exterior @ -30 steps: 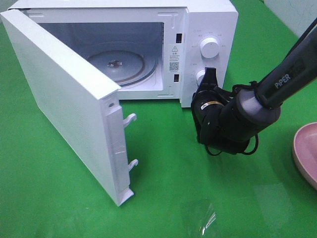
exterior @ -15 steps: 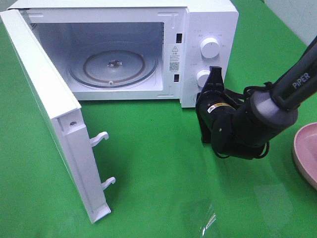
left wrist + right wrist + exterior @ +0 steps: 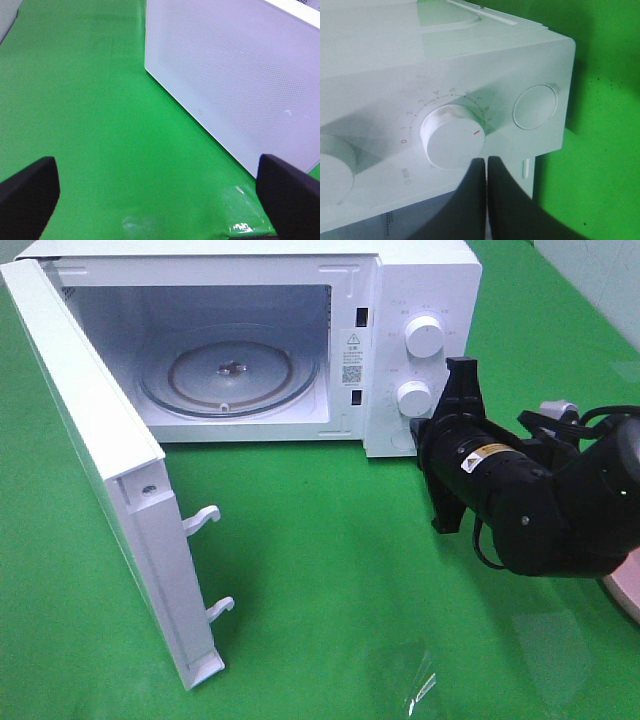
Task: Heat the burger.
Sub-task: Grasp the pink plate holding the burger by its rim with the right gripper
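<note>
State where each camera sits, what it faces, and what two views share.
Exterior high: mounted high, looking down on the open microwave and green cloth; right arm and right gripper show.
Left wrist: on the left arm, facing the outer face of the door; left gripper's open fingers show.
Right wrist: on the right arm, facing the lower knob; shut fingertips show.
Shared: exterior and left wrist both see the door.

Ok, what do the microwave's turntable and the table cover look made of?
Turntable: probably clear glass; see-through, glossy, with bright rim highlights. Table cover: green, smooth, with a faint sheen and reflections near the front; plastic sheet or coated cloth, cannot tell which.
</note>
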Robot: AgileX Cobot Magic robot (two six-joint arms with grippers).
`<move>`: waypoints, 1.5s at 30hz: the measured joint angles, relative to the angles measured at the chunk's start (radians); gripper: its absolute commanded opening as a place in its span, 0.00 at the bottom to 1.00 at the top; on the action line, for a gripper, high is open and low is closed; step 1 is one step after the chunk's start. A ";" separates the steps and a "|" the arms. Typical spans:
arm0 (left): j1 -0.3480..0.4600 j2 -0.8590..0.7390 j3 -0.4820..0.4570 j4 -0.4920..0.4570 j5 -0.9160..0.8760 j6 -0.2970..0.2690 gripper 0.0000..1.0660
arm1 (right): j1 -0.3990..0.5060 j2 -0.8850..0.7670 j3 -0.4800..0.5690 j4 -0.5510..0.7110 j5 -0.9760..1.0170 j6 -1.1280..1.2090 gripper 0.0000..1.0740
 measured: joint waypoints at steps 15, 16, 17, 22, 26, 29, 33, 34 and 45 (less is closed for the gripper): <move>0.000 0.000 0.000 0.000 0.000 0.000 0.94 | 0.000 -0.211 0.052 0.001 0.255 -0.264 0.04; 0.000 0.000 0.000 0.000 0.000 0.000 0.94 | 0.000 -0.211 0.052 0.001 0.255 -0.264 0.04; 0.000 0.000 0.000 0.000 0.000 0.000 0.94 | 0.000 -0.235 0.052 0.003 0.289 -0.319 0.04; 0.000 0.000 0.000 0.000 0.000 0.000 0.94 | 0.000 -0.287 0.052 0.004 0.385 -0.466 0.05; 0.000 0.000 0.000 0.000 0.000 0.000 0.94 | -0.002 -0.311 0.052 0.005 0.455 -0.556 0.05; 0.000 0.000 0.000 0.000 0.000 0.000 0.94 | -0.010 -0.319 0.044 0.007 0.516 -0.620 0.05; 0.000 0.000 0.000 0.000 0.000 0.000 0.94 | -0.050 -0.333 0.010 0.007 0.671 -0.783 0.05; 0.000 0.000 0.000 0.000 0.000 0.000 0.94 | -0.050 -0.333 0.010 0.007 0.671 -0.783 0.05; 0.000 0.000 0.000 0.000 0.000 0.000 0.94 | -0.081 -0.404 -0.017 -0.018 0.918 -1.117 0.05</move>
